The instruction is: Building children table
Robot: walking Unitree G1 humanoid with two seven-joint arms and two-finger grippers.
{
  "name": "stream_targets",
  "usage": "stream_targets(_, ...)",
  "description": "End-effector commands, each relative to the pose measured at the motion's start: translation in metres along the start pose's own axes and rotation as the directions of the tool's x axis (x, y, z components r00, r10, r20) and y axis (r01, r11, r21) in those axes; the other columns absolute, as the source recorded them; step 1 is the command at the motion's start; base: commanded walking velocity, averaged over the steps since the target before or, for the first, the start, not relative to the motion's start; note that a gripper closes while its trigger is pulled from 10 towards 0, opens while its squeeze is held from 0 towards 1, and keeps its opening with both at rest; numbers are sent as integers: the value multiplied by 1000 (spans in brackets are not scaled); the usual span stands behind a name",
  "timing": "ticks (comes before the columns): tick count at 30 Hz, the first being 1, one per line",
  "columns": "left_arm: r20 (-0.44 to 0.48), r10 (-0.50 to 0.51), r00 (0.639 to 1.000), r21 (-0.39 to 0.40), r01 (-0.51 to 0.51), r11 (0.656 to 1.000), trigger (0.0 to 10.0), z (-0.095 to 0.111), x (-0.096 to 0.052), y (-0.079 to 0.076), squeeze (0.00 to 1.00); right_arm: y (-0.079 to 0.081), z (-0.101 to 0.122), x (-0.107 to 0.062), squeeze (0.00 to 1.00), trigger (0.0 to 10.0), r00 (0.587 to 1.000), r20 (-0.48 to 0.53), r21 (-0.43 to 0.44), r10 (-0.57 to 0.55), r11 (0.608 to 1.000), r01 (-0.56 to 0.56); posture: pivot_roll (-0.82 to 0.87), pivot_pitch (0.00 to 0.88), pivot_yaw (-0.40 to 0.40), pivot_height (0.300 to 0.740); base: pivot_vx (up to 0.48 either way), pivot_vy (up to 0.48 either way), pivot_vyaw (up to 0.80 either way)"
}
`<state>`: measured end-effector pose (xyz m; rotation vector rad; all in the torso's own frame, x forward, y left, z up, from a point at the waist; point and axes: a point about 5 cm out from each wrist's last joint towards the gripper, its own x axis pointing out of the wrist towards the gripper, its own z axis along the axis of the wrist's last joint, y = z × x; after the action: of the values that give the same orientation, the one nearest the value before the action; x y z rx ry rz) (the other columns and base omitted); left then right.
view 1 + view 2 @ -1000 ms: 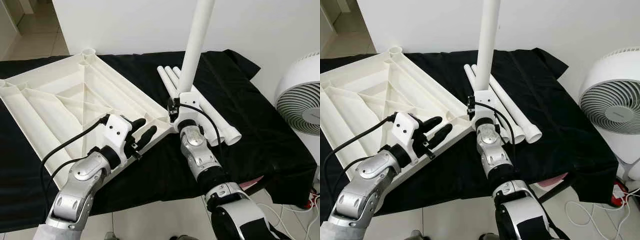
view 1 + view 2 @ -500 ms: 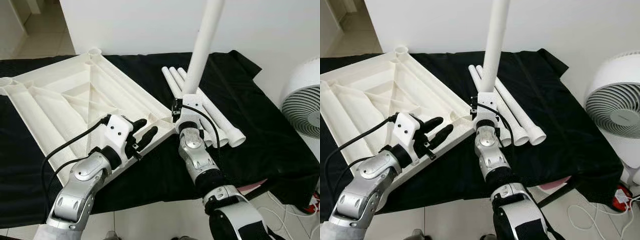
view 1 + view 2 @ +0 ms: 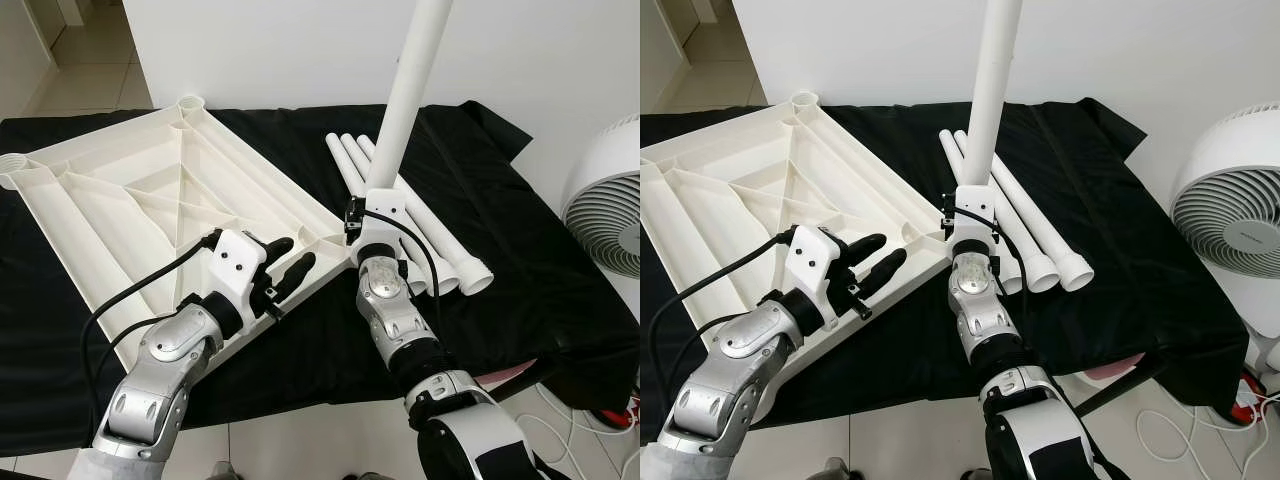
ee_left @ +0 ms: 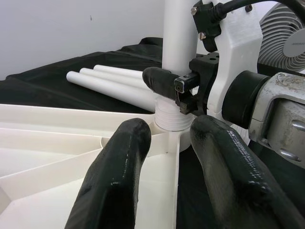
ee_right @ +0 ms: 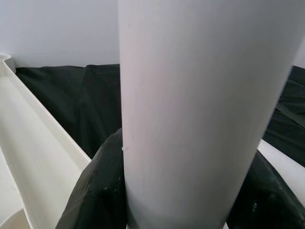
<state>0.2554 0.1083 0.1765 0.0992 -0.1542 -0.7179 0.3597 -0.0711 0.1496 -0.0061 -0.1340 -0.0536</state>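
- The right claw (image 4: 183,88) is closed around the base of a tall white plastic tube leg (image 3: 405,95), which stands nearly upright; in the right wrist view its black fingers (image 5: 97,191) wrap both sides of the tube.
- The leg's ribbed, threaded end sits at the round corner socket (image 4: 167,136) of the white ribbed plastic tabletop (image 3: 150,200), which lies upside down on the black-draped worktop (image 3: 520,250).
- The left claw (image 3: 285,268) hovers above the tabletop's edge just beside that corner, fingers parted and empty.
- Three more white tube legs (image 3: 420,230) lie together on the cloth just beyond the right claw; a white fan (image 3: 605,195) stands apart to the right.
- The step in hand looks like seating the first leg in its socket. I cannot tell how deep the thread is.
- Next, the right claw would need to keep the tube square to the socket and twist it home while the left holds the panel down; a tilted start risks cross-threading.
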Motion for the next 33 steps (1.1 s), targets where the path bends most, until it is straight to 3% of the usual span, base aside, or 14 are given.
stream_targets(1,5,22,1000,11,-22,1000,10000,1,0,1,0,-18,-25,-5,263,10000,992,-103,-43,-68,997,64,-1,69,-28,740,0,0,0)
stream_targets(2,5,22,1000,11,-22,1000,10000,1,0,1,0,-18,-25,-5,263,10000,992,-103,-43,-68,997,64,-1,69,-28,740,0,0,0)
stream_targets(3,5,22,1000,11,-22,1000,10000,1,1,1,0,-17,-24,-5,965,10000,994,-96,-20,-50,999,48,-1,69,-28,740,0,0,0)
stream_targets(13,9,16,1000,10,-16,1000,10000,1,3,1,0,-18,-17,-4,1000,10000,999,-46,7,-8,1000,9,-8,64,-23,740,0,0,0)
stream_targets(14,10,16,1000,11,-16,1000,10000,1,4,1,0,-18,-16,-2,0,10000,999,-42,8,22,1000,-22,-9,62,-24,740,0,0,0)
stream_targets(20,12,16,1000,11,-16,1000,10000,1,4,2,0,-19,-12,1,0,10000,998,-24,13,61,998,-60,-9,60,-24,740,0,0,0)
stream_targets(22,15,15,1000,14,-16,1000,10000,2,6,2,0,-21,-8,6,0,10000,985,-13,27,171,985,-170,-14,53,-21,740,0,0,0)
stream_targets(24,15,15,1000,14,-16,1000,10000,2,6,2,0,-21,-8,6,0,10000,985,-13,27,171,985,-170,-14,53,-21,740,0,0,0)
stream_targets(26,19,14,1000,15,-15,1000,10000,3,7,3,0,-27,-3,12,0,10000,958,-2,3,287,958,-287,-14,50,-19,740,0,0,0)
stream_targets(28,19,14,1000,15,-15,1000,10000,3,7,3,0,-27,-3,12,0,10000,958,-2,3,287,958,-287,-14,50,-19,740,0,0,0)
stream_targets(33,21,13,1000,18,-14,1000,10000,3,7,4,0,-35,6,18,0,10000,913,12,-29,407,913,-406,-15,47,-16,740,0,0,0)
